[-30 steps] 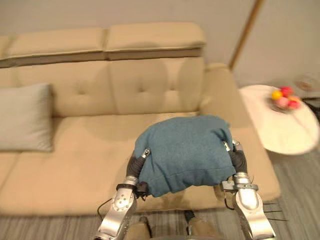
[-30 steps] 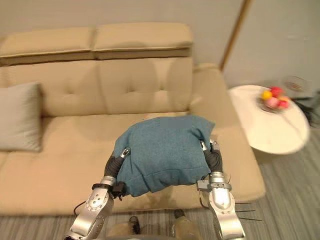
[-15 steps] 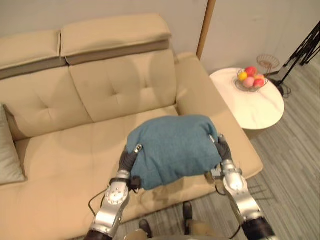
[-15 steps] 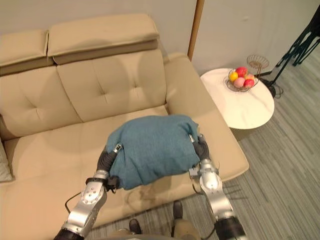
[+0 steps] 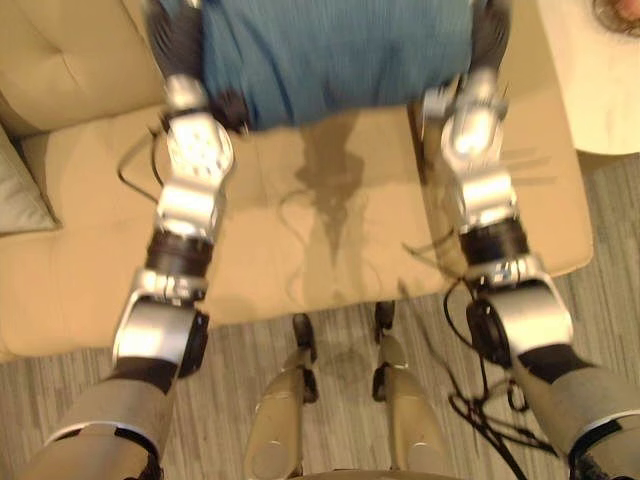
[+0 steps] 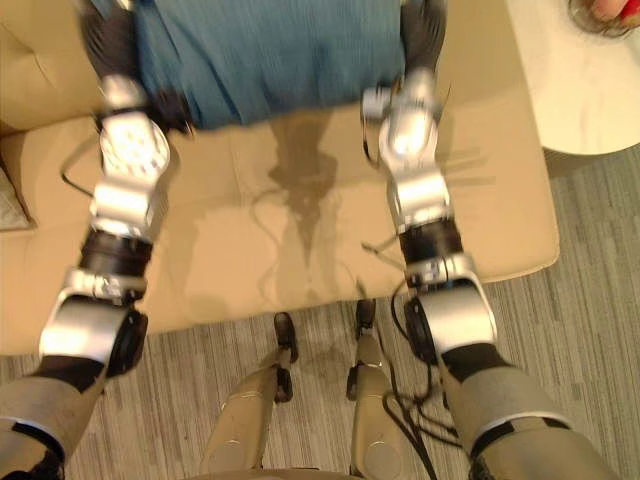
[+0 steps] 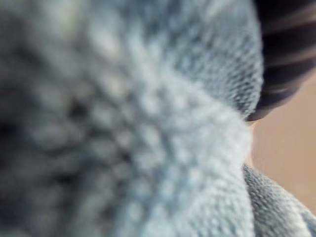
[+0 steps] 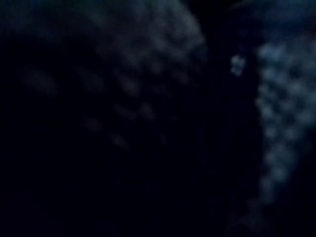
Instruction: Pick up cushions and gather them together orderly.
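Observation:
A blue cushion (image 5: 335,50) hangs above the beige sofa seat (image 5: 330,230), clamped between my two hands. My left hand (image 5: 178,40) presses on its left side and my right hand (image 5: 490,30) on its right side, with just their dark ribbed covers showing. In the left wrist view the blue knitted cloth (image 7: 123,123) lies right against the camera, beside the dark cover (image 7: 286,49). A grey cushion (image 5: 18,185) lies on the sofa at the far left, cut off by the edge.
A white round side table (image 5: 600,80) stands right of the sofa, with a fruit bowl (image 6: 600,12) on it. The sofa's front edge runs across the middle, with striped grey flooring (image 5: 330,400) below it.
The camera has tipped down and moved closer, so most of the sofa back has left the picture and the floor shows. The blue cushion stays clamped between both hands.

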You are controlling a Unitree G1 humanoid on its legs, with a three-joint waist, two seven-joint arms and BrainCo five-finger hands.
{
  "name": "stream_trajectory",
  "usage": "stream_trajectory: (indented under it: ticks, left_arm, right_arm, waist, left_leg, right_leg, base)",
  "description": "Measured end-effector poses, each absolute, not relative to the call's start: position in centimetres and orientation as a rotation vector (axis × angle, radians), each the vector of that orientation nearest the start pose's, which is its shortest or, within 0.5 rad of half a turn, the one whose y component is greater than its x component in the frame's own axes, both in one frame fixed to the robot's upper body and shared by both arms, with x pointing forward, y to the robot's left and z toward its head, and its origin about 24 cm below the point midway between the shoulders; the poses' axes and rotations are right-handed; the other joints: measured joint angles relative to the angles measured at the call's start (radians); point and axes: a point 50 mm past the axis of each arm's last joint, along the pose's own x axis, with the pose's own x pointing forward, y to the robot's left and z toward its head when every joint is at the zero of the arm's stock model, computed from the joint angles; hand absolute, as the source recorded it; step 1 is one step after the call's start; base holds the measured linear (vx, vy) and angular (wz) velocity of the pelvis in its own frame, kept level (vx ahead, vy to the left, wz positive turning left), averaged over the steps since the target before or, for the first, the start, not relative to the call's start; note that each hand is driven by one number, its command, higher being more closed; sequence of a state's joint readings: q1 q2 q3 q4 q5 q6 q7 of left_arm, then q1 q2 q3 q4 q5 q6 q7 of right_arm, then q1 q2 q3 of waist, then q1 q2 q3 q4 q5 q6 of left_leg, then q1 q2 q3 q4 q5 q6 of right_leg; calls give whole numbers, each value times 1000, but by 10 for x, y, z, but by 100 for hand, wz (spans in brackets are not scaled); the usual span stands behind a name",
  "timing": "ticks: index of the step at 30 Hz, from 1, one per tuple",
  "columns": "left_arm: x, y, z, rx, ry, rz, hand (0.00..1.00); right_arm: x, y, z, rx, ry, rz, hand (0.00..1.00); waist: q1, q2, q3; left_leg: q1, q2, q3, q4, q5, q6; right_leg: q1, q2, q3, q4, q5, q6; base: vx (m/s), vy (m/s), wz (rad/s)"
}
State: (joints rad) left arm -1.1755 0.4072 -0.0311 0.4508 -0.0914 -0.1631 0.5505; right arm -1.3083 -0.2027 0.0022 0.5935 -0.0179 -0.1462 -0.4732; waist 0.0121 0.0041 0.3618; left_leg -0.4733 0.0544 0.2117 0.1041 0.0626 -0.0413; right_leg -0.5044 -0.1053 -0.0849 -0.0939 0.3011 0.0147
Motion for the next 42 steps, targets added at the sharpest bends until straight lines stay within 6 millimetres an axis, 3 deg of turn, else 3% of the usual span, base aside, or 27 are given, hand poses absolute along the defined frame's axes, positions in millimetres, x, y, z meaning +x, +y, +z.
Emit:
stream_trajectory:
  ticks: [1, 2, 7, 10, 13, 15, 18, 19, 22, 24, 28, 32, 37, 40, 42]
  left_arm:
    - [351, 172, 377, 11, -986, 453, 100]
    - [349, 171, 389, -1, -1007, 463, 0]
    - [349, 166, 439, -51, -1020, 521, 0]
    - [355, 166, 443, -38, -975, 527, 0]
    - [368, 170, 430, -5, -899, 518, 0]
    - [377, 171, 415, 24, -847, 486, 0]
    - [399, 175, 361, 62, -684, 453, 0]
    - [407, 178, 331, 49, -594, 444, 0]
    - [413, 182, 288, 39, -482, 440, 0]
    - [413, 187, 269, 36, -444, 452, 0]
    - [408, 207, 249, -27, -421, 508, 0]
    - [406, 216, 241, -51, -402, 535, 0]
    - [391, 228, 236, -73, -466, 550, 0]
    - [371, 236, 212, -34, -491, 533, 0]
    - [352, 239, 192, 5, -508, 512, 0]
  right_arm:
    - [365, -107, 382, -22, -929, -291, 100]
    - [362, -107, 392, -13, -948, -305, 0]
    - [368, -120, 430, -25, -907, -401, 0]
    - [375, -129, 428, -49, -850, -416, 0]
    - [382, -137, 420, -66, -791, -408, 0]
    - [389, -142, 408, -110, -755, -389, 0]
    - [405, -141, 366, -236, -642, -346, 0]
    - [411, -137, 344, -294, -587, -313, 0]
    - [415, -132, 315, -313, -526, -284, 0]
    - [414, -124, 307, -300, -532, -256, 0]
    - [406, -117, 304, -267, -585, -224, 0]
    - [406, -117, 304, -253, -589, -216, 0]
    - [386, -123, 304, -213, -704, -197, 0]
    - [364, -142, 284, -232, -761, -207, 0]
    - [346, -156, 253, -257, -745, -196, 0]
  waist:
    - [0, 1, 12]
    - [0, 1, 22]
    - [1, 1, 60]
    - [1, 1, 70]
    - [2, 0, 109]
    - [0, 1, 110]
    - [-2, 1, 111]
    - [-7, 1, 111]
    - [-6, 1, 111]
    - [-14, 1, 111]
    - [-26, -1, 110]
    - [-23, -1, 110]
    - [-26, -1, 110]
    - [-21, -1, 110]
    - [-15, -1, 108]
  left_leg:
    - [-15, -3, -10, -2, 4, 2]
    - [-19, -4, -15, -3, 6, 3]
    - [-57, -21, -63, -98, 75, 6]
    - [-94, -25, -79, -135, 106, 8]
    - [-120, -26, -91, -160, 125, 11]
    - [-161, -29, -93, -160, 131, 14]
    - [-172, -28, -82, -161, 131, 13]
    - [-177, -25, -77, -161, 131, 13]
    - [-183, -21, -59, -163, 130, 13]
    - [-181, -19, -40, -161, 128, 10]
    - [-175, -1, -11, -150, 119, -1]
    - [-177, 22, 10, -149, 116, -12]
    - [-170, 57, 15, -153, 135, -32]
    - [-115, 70, 12, -153, 130, -45]
    - [-58, 75, 9, -126, 105, -54]
  right_leg:
    - [-9, -2, -3, -3, 4, 3]
    - [-11, -3, -5, -4, 5, 4]
    - [-69, -7, -24, -4, 21, 16]
    - [-114, -9, -25, -4, 30, 22]
    - [-143, -15, -25, -4, 32, 24]
    - [-180, -20, -25, -4, 38, 29]
    - [-193, -20, -19, -4, 39, 30]
    - [-199, -17, -8, -4, 39, 30]
    - [-215, -13, 21, -4, 39, 30]
    - [-219, -12, 38, -4, 39, 30]
    - [-229, 0, 86, 3, 39, 30]
    - [-239, 23, 119, 3, 34, 34]
    - [-236, 56, 113, 4, 26, 41]
    - [-177, 69, 107, 1, 25, 40]
    - [-105, 70, 107, 2, 7, 17]
  base:
    - [-42, 21, 15]
    - [-49, 33, 22]
    - [-39, 32, 26]
    - [-45, 54, 23]
    - [-29, 64, 16]
    - [-18, 73, 10]
    - [1, 78, -1]
    - [9, 73, -5]
    - [1, 57, -12]
    - [-27, 30, -21]
    - [-64, 10, -21]
    - [-79, -54, -17]
    - [-60, -78, -8]
    - [-19, -34, -2]
    - [-11, -13, 4]
